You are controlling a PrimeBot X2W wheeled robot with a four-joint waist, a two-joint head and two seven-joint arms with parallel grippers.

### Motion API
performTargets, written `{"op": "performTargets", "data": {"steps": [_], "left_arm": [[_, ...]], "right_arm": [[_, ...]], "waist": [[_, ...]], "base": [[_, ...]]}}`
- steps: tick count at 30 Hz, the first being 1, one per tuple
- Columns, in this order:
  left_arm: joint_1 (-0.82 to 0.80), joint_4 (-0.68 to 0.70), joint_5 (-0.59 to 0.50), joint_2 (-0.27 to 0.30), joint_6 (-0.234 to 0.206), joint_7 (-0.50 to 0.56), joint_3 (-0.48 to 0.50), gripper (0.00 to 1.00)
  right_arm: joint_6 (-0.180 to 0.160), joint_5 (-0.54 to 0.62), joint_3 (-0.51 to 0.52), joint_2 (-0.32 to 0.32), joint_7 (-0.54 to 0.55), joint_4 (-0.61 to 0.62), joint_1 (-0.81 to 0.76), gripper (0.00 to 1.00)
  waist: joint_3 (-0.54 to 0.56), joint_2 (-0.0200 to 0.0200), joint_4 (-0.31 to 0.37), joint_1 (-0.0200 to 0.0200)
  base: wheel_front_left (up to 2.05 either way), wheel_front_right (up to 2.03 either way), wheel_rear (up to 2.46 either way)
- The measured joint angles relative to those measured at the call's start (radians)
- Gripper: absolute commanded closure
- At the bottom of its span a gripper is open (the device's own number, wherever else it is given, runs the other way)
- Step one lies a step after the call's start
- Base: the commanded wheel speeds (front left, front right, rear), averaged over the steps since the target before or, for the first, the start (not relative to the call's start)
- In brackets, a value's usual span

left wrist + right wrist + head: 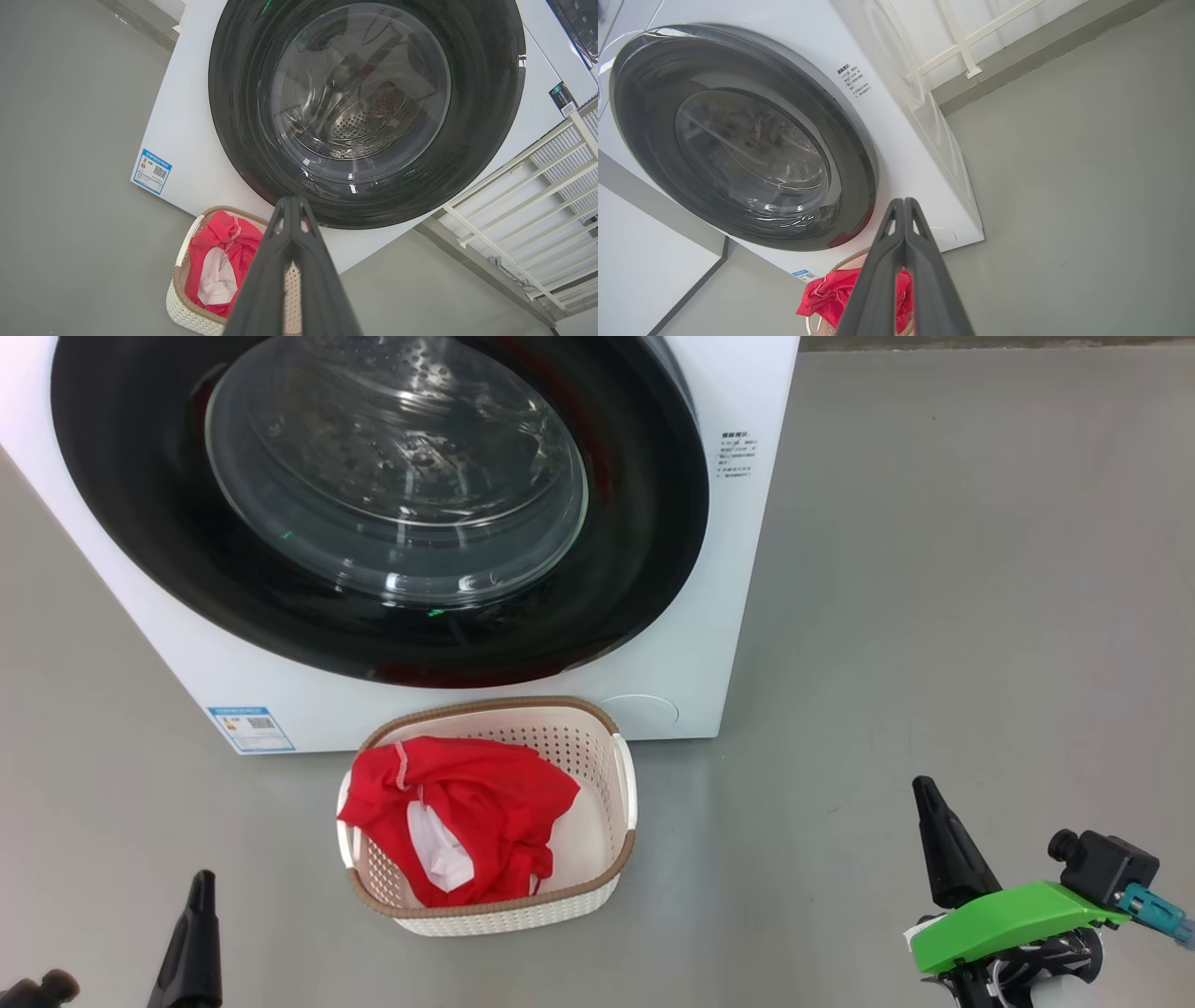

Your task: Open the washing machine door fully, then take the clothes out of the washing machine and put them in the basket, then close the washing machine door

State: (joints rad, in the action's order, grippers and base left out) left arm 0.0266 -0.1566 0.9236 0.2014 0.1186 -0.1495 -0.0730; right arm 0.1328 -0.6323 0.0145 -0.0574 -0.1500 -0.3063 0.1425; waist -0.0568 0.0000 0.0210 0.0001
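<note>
Nearest, at the lower left of the head view, the left gripper has its two dark fingers pressed together and holds nothing. The right gripper at the lower right is pinched closed and empty too, under a green cover. Both hang above the grey floor, well apart from everything else.

Just beyond them, low in the centre, the basket stands on the floor, close against the washing machine. The clothes lie inside it, a red heap with a white patch showing. One fold hangs over the left rim, so I judge that a nudge to the basket could drag it onto the floor.

Behind the basket, the washing machine door looks flush with the white front. Whether the latch has caught cannot be told, and an unlatched door could swing open. Red glints along the door's lower edge may be reflections of the heap or a garment left in the drum. The glass is too glossy to decide, and a missed piece would leave the unloading unfinished.

As for writing, a blue label at the washer's lower left carries a square code and coloured bars, its text too small to read. A block of small dark print sits right of the door, also illegible. At the right edge of the left wrist view, a dark label with a code sits on the washer's white front. No brand name can be read anywhere.
</note>
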Motion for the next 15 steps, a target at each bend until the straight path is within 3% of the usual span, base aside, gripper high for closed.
{"op": "performTargets", "data": {"steps": [15], "left_arm": [[-0.016,-0.018,0.124,-0.027,0.000,0.044,0.025,1.00]], "right_arm": [[0.000,-0.178,0.024,0.001,0.047,0.005,-0.001,1.00]], "waist": [[0.010,0.0000,-0.004,0.0000]], "base": [[0.00,0.00,0.00]]}}
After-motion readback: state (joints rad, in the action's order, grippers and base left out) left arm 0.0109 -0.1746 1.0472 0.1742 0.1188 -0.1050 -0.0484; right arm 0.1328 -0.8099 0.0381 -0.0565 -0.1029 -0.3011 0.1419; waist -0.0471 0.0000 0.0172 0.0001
